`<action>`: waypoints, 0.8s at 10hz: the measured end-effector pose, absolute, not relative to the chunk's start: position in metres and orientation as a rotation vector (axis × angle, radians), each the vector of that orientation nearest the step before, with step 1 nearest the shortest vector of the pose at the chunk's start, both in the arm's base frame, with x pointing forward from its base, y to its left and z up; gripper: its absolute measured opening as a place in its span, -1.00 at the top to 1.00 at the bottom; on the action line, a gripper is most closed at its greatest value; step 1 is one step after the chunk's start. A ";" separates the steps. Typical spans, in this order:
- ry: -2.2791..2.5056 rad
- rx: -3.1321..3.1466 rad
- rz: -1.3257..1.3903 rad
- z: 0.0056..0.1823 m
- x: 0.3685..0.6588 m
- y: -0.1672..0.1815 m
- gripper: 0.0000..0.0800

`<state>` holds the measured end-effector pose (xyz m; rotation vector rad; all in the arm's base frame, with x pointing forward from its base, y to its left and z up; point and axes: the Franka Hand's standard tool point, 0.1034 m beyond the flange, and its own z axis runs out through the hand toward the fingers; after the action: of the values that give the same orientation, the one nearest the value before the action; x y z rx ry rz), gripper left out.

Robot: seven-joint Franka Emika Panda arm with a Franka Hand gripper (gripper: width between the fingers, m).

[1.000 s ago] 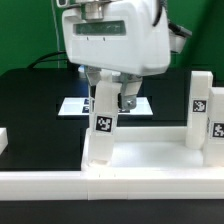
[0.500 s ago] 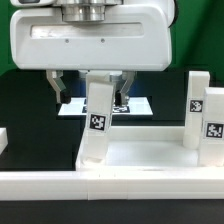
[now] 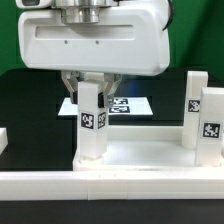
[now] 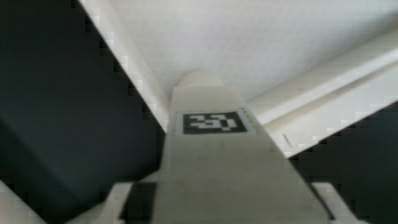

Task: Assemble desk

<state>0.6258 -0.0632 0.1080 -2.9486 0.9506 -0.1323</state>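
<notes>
The desk slab (image 3: pixel 145 156) lies white and flat near the front of the black table. My gripper (image 3: pixel 93 92) is shut on a white square leg (image 3: pixel 93 128) with a black-and-white tag. It holds the leg upright with its foot on the slab's corner at the exterior view's left. Two more tagged legs (image 3: pixel 199 108) (image 3: pixel 211 128) stand on the slab at the exterior view's right. In the wrist view the held leg (image 4: pixel 217 150) runs out between my fingers (image 4: pixel 143 205) toward the slab's rim (image 4: pixel 329 95). The corner socket under the leg is hidden.
The marker board (image 3: pixel 135 104) lies flat behind the leg. A long low white rail (image 3: pixel 110 190) runs along the front. A small white part (image 3: pixel 3 141) sits at the exterior view's left edge.
The leg leaned before and now stands upright. My gripper has moved slightly to the exterior view's left, with the leg still in it.
</notes>
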 end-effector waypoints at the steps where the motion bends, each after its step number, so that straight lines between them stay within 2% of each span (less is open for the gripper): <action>1: 1.057 -2.910 -0.130 0.108 0.626 -0.064 0.28; 4: 1.608 -2.634 -0.063 0.107 0.633 -0.068 0.28; 8: 2.297 -1.899 0.006 0.105 0.634 -0.062 0.27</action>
<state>0.6345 -0.0619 0.1052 -1.8991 2.2972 0.0064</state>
